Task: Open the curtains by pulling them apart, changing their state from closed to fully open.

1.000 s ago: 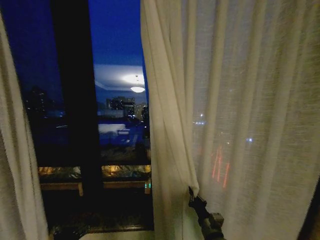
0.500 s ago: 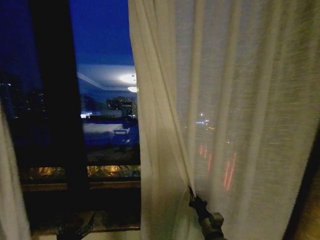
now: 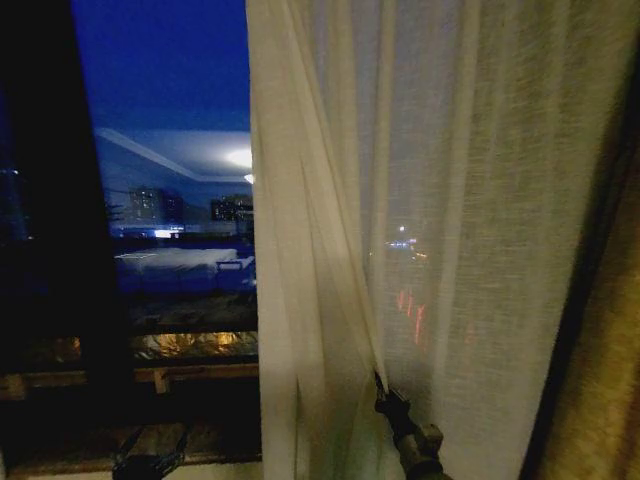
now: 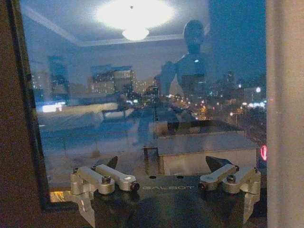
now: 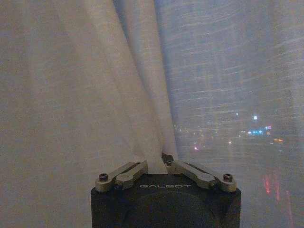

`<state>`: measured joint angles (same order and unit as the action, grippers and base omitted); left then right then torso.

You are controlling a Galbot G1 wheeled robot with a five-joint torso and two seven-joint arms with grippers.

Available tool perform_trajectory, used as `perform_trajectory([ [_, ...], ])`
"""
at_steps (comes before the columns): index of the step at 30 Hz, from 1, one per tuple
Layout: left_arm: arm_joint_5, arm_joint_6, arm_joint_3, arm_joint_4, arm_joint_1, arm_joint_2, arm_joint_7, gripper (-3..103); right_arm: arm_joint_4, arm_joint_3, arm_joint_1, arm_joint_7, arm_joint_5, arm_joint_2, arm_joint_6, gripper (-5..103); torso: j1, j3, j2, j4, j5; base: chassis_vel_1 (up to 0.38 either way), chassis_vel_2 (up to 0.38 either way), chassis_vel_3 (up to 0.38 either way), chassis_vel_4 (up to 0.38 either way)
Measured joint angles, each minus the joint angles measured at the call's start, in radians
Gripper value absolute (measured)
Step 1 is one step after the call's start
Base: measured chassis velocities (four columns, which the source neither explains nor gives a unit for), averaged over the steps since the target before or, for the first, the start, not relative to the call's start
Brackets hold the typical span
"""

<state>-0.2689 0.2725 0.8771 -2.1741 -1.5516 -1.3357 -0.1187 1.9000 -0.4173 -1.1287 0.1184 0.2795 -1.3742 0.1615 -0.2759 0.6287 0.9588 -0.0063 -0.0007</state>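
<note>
While the right gripper sits at the lower middle of the head view, its fingers are pinched closed on a gathered fold of the sheer curtain, which fills the centre and right of the frame. At the bottom left, the left gripper hangs low before the dark window, fingers spread wide and holding nothing.
</note>
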Motion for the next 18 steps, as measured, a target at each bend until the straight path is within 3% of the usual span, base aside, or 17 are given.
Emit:
perform_trajectory([
  [9, 0.000, 0.000, -0.003, 0.005, 0.004, 0.001, 0.000, 100, -0.009, -0.004, 0.005, -0.002, 0.000, 0.000, -0.002, 0, 0.000, 0.000, 0.000, -0.0003, 0.0005, -0.179, -0.204, 0.206, 0.196],
  [18, 0.000, 0.000, -0.001, 0.011, 0.003, 0.000, 0.000, 100, -0.015, -0.003, 0.006, -0.004, -0.001, 0.000, -0.004, 0, 0.000, 0.000, 0.000, -0.0005, 0.0007, -0.285, -0.267, 0.290, 0.273],
])
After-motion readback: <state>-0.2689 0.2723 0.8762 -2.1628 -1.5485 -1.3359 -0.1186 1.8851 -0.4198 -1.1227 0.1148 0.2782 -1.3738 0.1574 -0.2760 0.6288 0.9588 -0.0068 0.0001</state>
